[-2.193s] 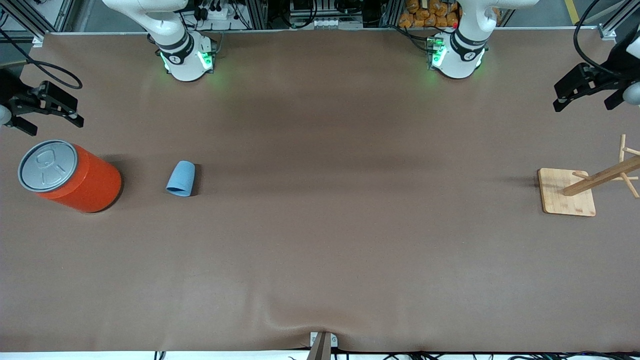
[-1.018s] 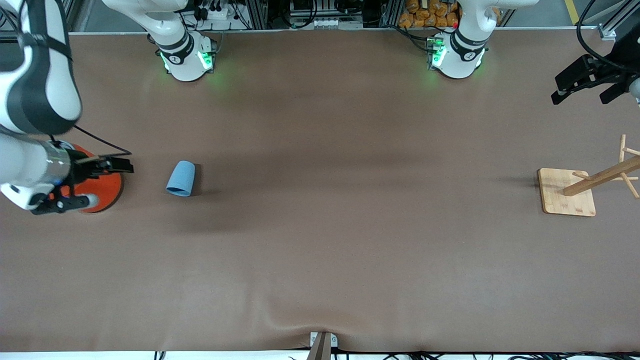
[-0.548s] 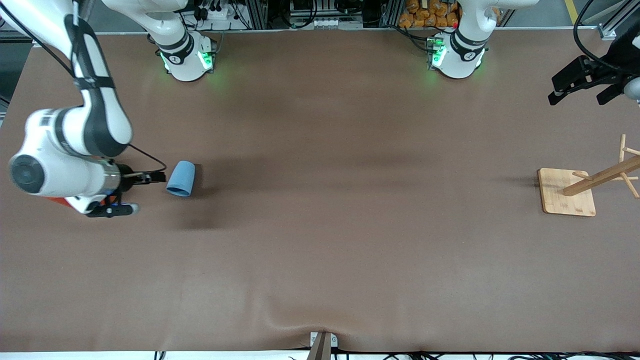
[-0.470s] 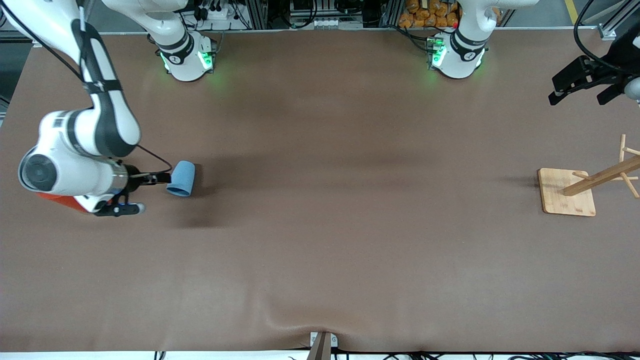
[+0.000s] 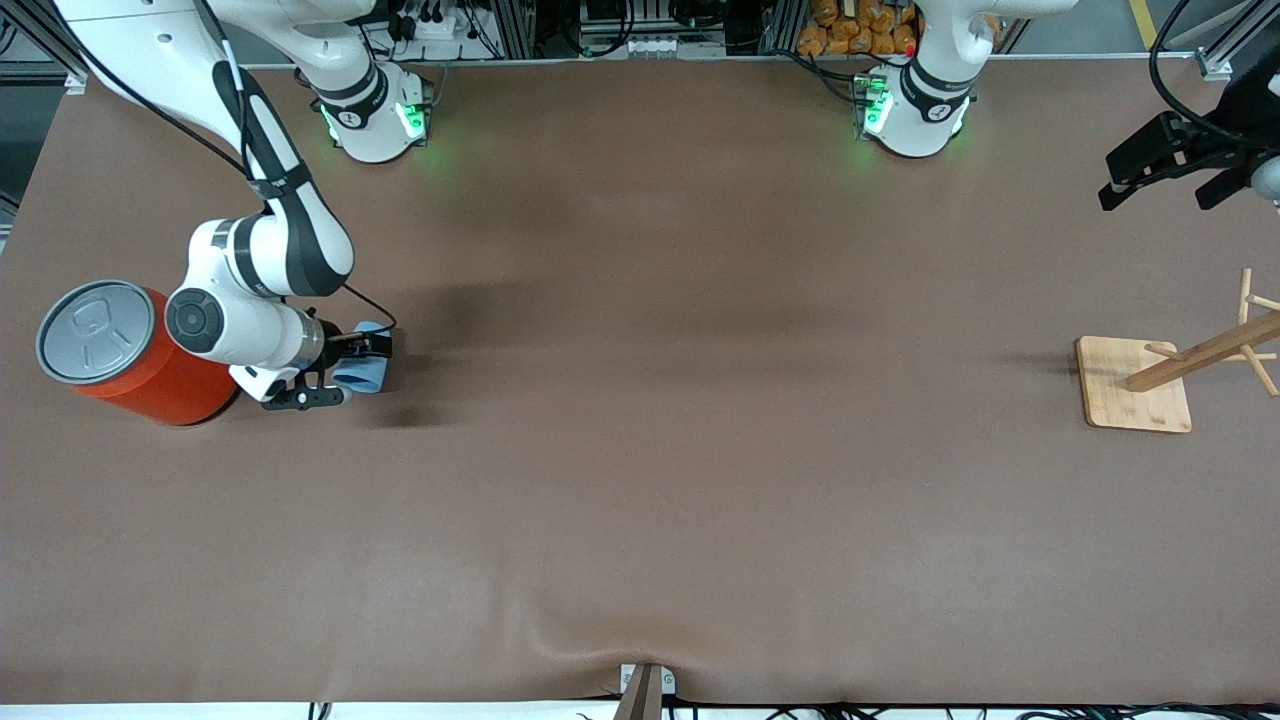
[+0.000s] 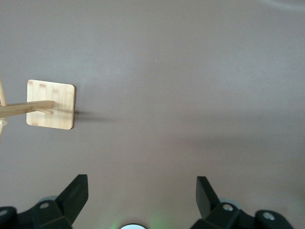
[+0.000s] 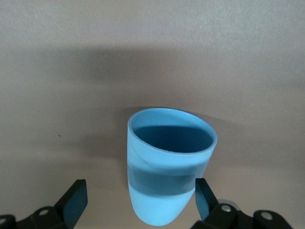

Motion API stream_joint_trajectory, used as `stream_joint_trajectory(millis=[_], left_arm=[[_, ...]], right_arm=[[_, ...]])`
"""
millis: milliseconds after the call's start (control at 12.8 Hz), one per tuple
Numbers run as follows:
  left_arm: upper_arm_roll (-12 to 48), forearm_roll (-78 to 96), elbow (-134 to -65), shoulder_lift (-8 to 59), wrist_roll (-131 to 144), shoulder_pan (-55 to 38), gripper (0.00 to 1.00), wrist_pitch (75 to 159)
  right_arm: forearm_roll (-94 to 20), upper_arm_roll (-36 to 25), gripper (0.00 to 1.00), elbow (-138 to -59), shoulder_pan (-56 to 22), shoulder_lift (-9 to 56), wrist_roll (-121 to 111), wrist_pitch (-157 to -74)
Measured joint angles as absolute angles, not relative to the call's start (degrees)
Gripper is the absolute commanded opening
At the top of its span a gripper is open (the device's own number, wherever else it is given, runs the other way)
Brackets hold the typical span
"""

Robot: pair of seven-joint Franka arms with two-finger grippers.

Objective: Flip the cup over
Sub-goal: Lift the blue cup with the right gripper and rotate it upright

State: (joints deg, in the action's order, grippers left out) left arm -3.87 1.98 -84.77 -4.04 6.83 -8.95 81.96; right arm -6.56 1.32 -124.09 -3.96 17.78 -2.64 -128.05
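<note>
The small light-blue cup (image 5: 373,376) lies on its side on the brown table, beside the orange canister. My right gripper (image 5: 345,372) is low at the cup, open, with one finger on each side of the cup's body. In the right wrist view the cup (image 7: 167,162) shows its darker blue inside, and its rounded base lies between the open fingers (image 7: 76,200) of my right gripper (image 7: 139,202). One finger is very close to the cup's side; I cannot tell whether it touches. My left gripper (image 5: 1165,165) waits open and empty in the air at the left arm's end of the table; it also shows in the left wrist view (image 6: 140,191).
A large orange canister (image 5: 150,360) with a grey lid stands close to the right arm's wrist, toward the right arm's end of the table. A wooden rack on a square base (image 5: 1135,385) stands at the left arm's end; it also shows in the left wrist view (image 6: 51,104).
My right arm has swung over from the canister to the cup and come down. Its open fingers now straddle the cup. The cup has not moved. The left gripper has hardly moved.
</note>
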Motion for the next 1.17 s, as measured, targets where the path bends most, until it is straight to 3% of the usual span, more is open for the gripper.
stream_joint_trajectory(millis=[235,313,392,470,548,783,1175], left_arm=[[-3.88,1.98,-84.76,-4.04,6.75,-8.96,1.0,81.28],[-3.87,1.98,-84.76,-4.04,6.73,-8.96,1.0,81.21],[-3.86,1.98,-84.74,-4.04,6.73,-8.97,1.0,81.21],[-3.86,1.98,-84.71,-4.05,6.73,-8.97,1.0,81.21],[-3.86,1.98,-84.7,-4.05,6.73,-8.97,1.0,81.21],[-3.89,1.98,-84.7,-4.05,6.73,-8.95,1.0,81.2],[-4.03,1.98,-84.67,-4.05,6.73,-8.89,1.0,81.2]], right_arm=[[-6.56,0.87,1.0,-125.16,-3.33,17.92,-2.62,-129.36],[-6.58,0.82,0.93,-125.68,-3.09,18.25,-2.62,-130.32],[-6.59,0.82,0.61,-126.21,-2.97,18.86,-2.62,-131.88],[-6.62,0.82,0.23,-126.83,-2.96,19.55,-2.6,-133.73],[-6.62,0.85,0.0,-127.16,-2.96,20.22,-2.6,-134.74],[-6.7,1.17,0.0,-124.82,-3.05,20.02,-1.13,-130.25],[-7.05,8.09,0.0,-105.25,-3.54,19.65,-0.51,-110.27]])
